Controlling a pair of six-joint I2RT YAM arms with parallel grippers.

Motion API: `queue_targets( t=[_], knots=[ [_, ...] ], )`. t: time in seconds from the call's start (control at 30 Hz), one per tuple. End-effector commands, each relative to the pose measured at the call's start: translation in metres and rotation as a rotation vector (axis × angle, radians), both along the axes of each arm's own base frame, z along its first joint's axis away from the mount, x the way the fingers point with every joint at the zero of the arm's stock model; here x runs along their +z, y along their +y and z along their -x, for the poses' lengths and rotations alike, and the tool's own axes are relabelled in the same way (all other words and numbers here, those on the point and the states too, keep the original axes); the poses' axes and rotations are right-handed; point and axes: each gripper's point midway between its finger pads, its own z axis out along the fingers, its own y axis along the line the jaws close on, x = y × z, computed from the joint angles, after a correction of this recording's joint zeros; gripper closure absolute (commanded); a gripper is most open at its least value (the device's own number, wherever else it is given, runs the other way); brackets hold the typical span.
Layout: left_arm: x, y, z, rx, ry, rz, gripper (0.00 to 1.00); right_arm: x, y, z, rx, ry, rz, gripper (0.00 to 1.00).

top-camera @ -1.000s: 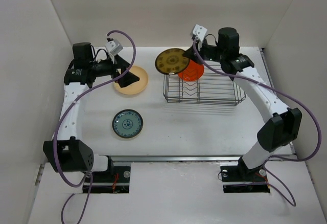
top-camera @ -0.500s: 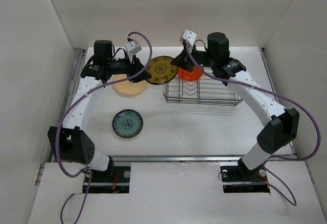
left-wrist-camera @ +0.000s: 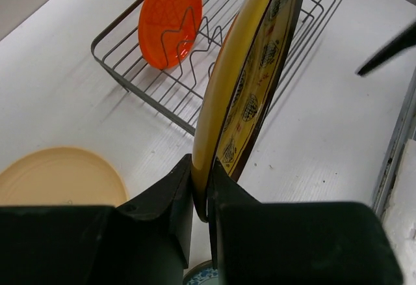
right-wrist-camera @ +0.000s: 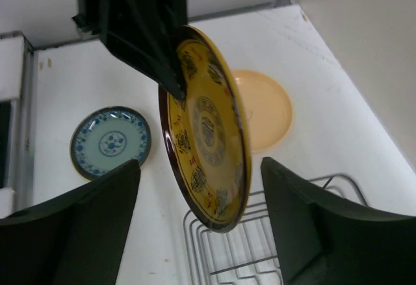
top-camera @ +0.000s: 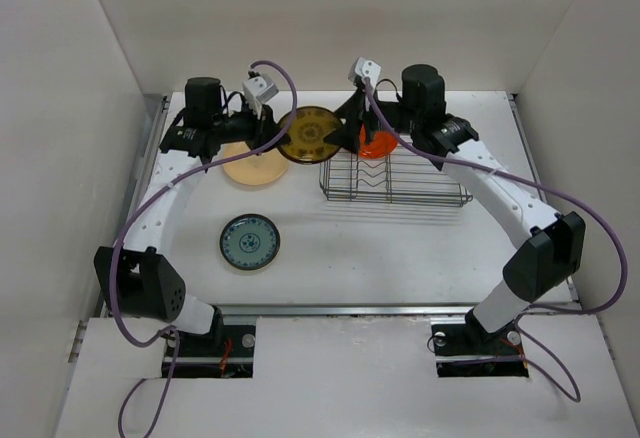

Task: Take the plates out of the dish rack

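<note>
**Yellow plate held roughly flat between two arms, over the table beside the rack**

The left gripper [left-wrist-camera: 200, 190] is clamped on the left rim of the yellow patterned plate [left-wrist-camera: 250, 90] and holds it roughly flat. The right gripper [right-wrist-camera: 200, 168] has its jaws parted, one finger on each side of the same plate. They seem clear of it, though the wrist view is too oblique to be sure. This looks like a handover, with the weight now on the left arm.

Nearest the arm bases, the dark teal plate [top-camera: 250, 242] lies flat on the table [top-camera: 400, 248]. Further back the peach plate [left-wrist-camera: 58, 174] lies flat, partly under the left arm. To its right is the dish rack [top-camera: 430, 196], with the orange-red plate [left-wrist-camera: 170, 18] standing in its dividers.

The right fingers flank the held plate and the rack corner sits just beside it. A careless swing could catch either one.
</note>
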Motion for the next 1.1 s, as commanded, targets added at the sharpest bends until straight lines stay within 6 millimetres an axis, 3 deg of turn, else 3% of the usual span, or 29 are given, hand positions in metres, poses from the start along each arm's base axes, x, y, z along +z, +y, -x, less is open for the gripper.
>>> queue_targets(
  t=[0.0,0.07,0.17,0.27,0.3,0.4,0.43,0.47,0.6,0.63,1.07],
  knots=[
    [0.013,0.006,-0.006,0.057,-0.034,0.028,1.00,0.039,0.011,0.026,0.098,-0.077,-0.082,0.14],
    [0.009,0.013,-0.006,0.069,-0.011,0.039,1.00,0.039,0.006,0.019,0.038,-0.082,-0.075,0.01],
    [-0.005,0.041,-0.004,0.114,0.039,0.044,1.00,0.039,-0.005,-0.003,-0.102,-0.110,-0.058,0.01],
    [-0.018,0.075,0.006,0.145,0.110,0.048,1.00,0.037,-0.029,-0.029,-0.270,-0.121,-0.036,0.01],
    [-0.040,0.084,0.016,0.131,0.174,0.001,1.00,0.037,-0.037,-0.037,-0.304,-0.133,-0.027,0.01],
    [-0.059,0.109,0.030,0.100,0.228,-0.085,1.00,0.028,-0.052,-0.050,-0.380,-0.130,0.000,0.01],
    [-0.077,0.112,0.051,0.064,0.360,-0.095,1.00,0.028,-0.063,-0.057,-0.403,-0.139,0.007,0.01],
    [-0.087,0.126,0.054,0.027,0.325,-0.149,1.00,0.023,-0.063,-0.057,-0.403,-0.132,0.012,0.01],
    [-0.134,0.151,0.082,0.025,0.432,-0.266,1.00,0.012,-0.079,-0.065,-0.434,-0.139,0.032,0.01],
    [-0.145,0.151,0.090,0.012,0.457,-0.281,1.00,0.010,-0.079,-0.066,-0.433,-0.146,0.037,0.01],
    [-0.195,0.160,0.124,-0.076,0.568,-0.365,1.00,-0.003,-0.087,-0.069,-0.437,-0.140,0.064,0.01]
  ],
)
